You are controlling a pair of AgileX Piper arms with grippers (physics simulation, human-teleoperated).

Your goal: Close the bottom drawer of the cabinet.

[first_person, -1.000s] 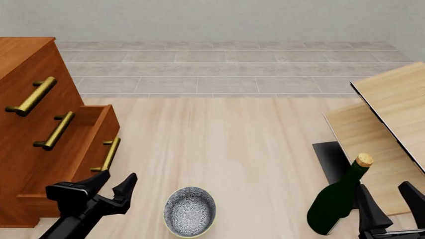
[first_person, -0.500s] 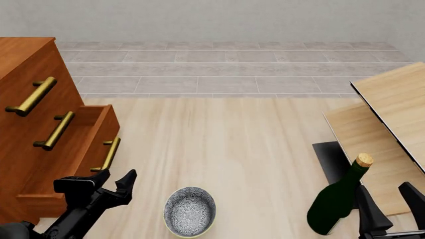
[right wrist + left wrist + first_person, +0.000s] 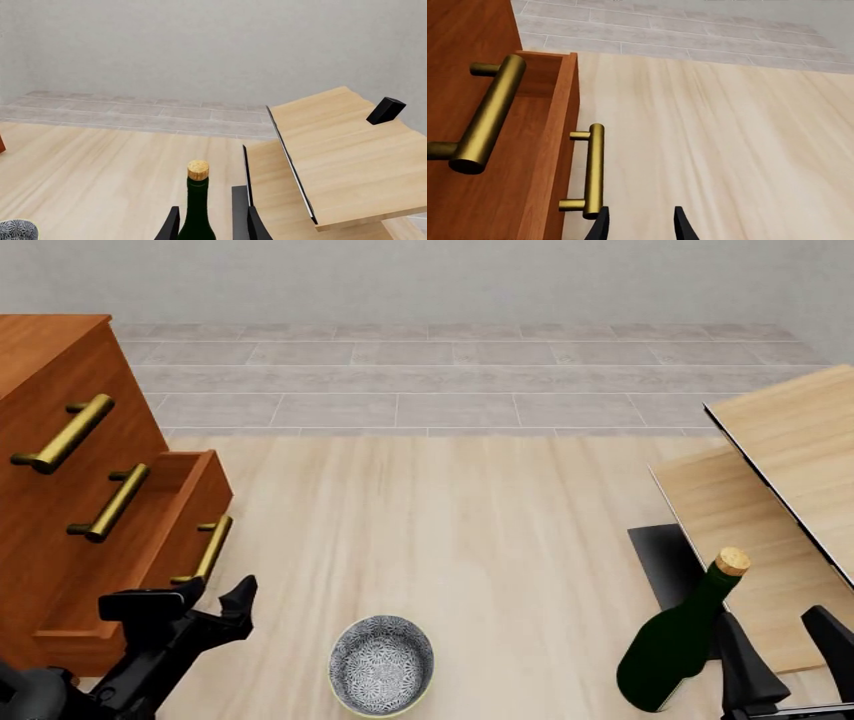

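The cabinet (image 3: 54, 390) stands at the left, reddish-brown with three brass-handled drawers. The bottom drawer (image 3: 134, 540) is pulled partly out, and its brass handle (image 3: 204, 550) faces right. My left gripper (image 3: 198, 600) is open and empty at the near end of that handle. In the left wrist view the gripper (image 3: 639, 226) sits just right of the handle (image 3: 594, 170), with one finger (image 3: 600, 225) against or very near its end. My right gripper (image 3: 790, 652) is open and empty at the bottom right, just behind a green bottle (image 3: 678, 645).
A patterned bowl (image 3: 382, 664) sits on the table to the right of my left gripper. Light-wood boards (image 3: 787, 470) lean at the right over a dark mat (image 3: 665, 560). The corked bottle (image 3: 197, 210) stands upright ahead of the right fingers.
My left gripper has moved left and slightly forward, up to the bottom drawer's handle. The drawer has slid a little way in. The right arm has not moved.
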